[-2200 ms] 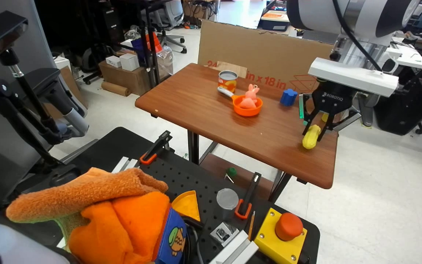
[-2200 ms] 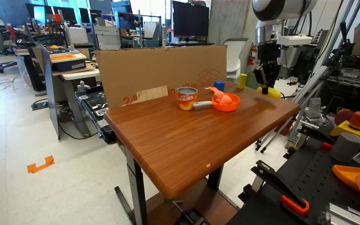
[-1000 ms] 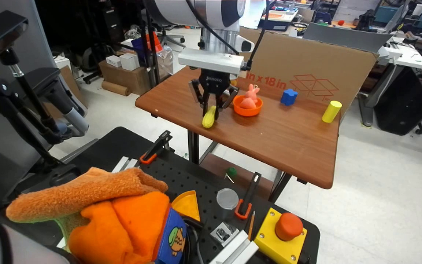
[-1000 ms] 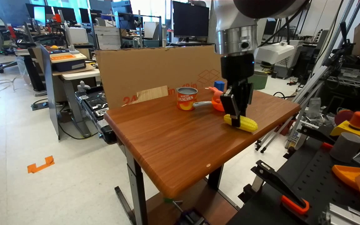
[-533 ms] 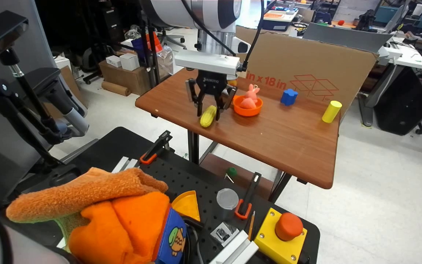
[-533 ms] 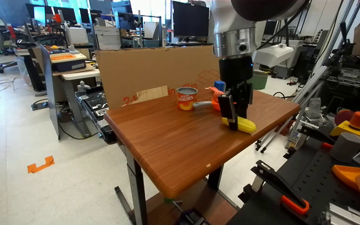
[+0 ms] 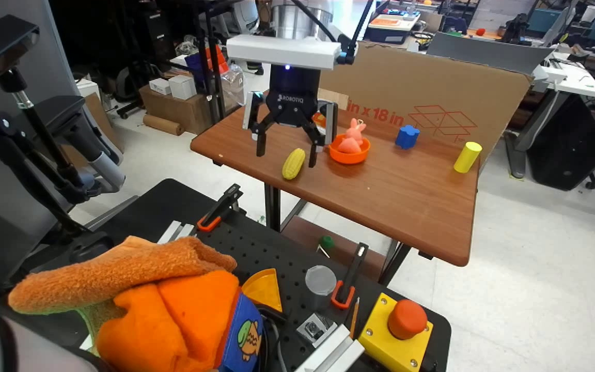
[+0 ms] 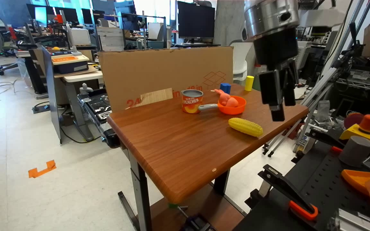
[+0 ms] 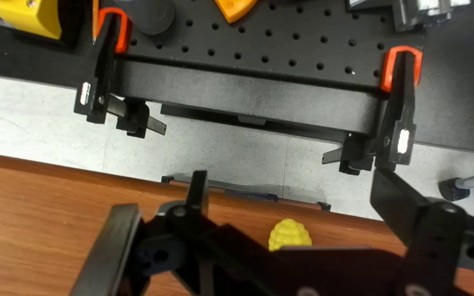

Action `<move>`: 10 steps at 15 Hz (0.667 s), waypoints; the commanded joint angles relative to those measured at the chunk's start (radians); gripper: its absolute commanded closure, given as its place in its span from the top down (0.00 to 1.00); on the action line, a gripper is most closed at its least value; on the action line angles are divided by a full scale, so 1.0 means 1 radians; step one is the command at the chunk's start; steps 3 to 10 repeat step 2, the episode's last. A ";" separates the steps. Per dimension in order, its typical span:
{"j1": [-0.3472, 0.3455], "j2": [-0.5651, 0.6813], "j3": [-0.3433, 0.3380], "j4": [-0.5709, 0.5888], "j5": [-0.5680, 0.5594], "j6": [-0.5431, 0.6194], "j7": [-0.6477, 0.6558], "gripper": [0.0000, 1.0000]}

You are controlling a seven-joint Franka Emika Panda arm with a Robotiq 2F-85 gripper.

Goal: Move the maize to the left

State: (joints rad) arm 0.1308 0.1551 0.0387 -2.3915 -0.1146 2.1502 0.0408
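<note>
The maize point(image 7: 293, 164), a yellow toy corn cob with a bumpy surface, lies on the wooden table near its long edge; both exterior views show it resting there. Raised above it, my gripper point(image 7: 286, 151) is open, its two fingers spread wide and apart from the cob. In an exterior view the gripper point(image 8: 283, 107) hangs up and to the right of the maize point(image 8: 246, 127). From the wrist, just the rounded tip of the maize point(image 9: 289, 234) shows; the gripper's body hides the remainder. Nothing sits between the fingertips.
An orange pan point(image 8: 236, 110) holding a pink bunny point(image 7: 352, 137) stands beside the maize, with a peach can point(image 8: 192, 102) behind. Farther along are a blue block point(image 7: 407, 137) and a yellow cylinder point(image 7: 467, 157). Cardboard point(image 8: 165, 69) walls the back; a black perforated cart point(image 9: 261, 45) stands in front.
The maize, held near the far end of the table, was carried left in an exterior view and set down. My gripper then opened, let go and rose away from it.
</note>
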 commanded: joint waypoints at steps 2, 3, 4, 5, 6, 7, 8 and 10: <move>-0.015 -0.038 0.015 -0.025 -0.002 -0.008 0.002 1.00; -0.015 -0.038 0.015 -0.025 -0.002 -0.008 0.002 1.00; -0.015 -0.038 0.015 -0.025 -0.002 -0.008 0.002 1.00; -0.015 -0.038 0.015 -0.025 -0.002 -0.008 0.002 1.00; -0.015 -0.038 0.015 -0.025 -0.002 -0.008 0.002 1.00; -0.015 -0.038 0.015 -0.025 -0.002 -0.008 0.002 1.00; -0.015 -0.038 0.015 -0.025 -0.002 -0.008 0.002 1.00; -0.015 -0.038 0.015 -0.025 -0.002 -0.008 0.002 1.00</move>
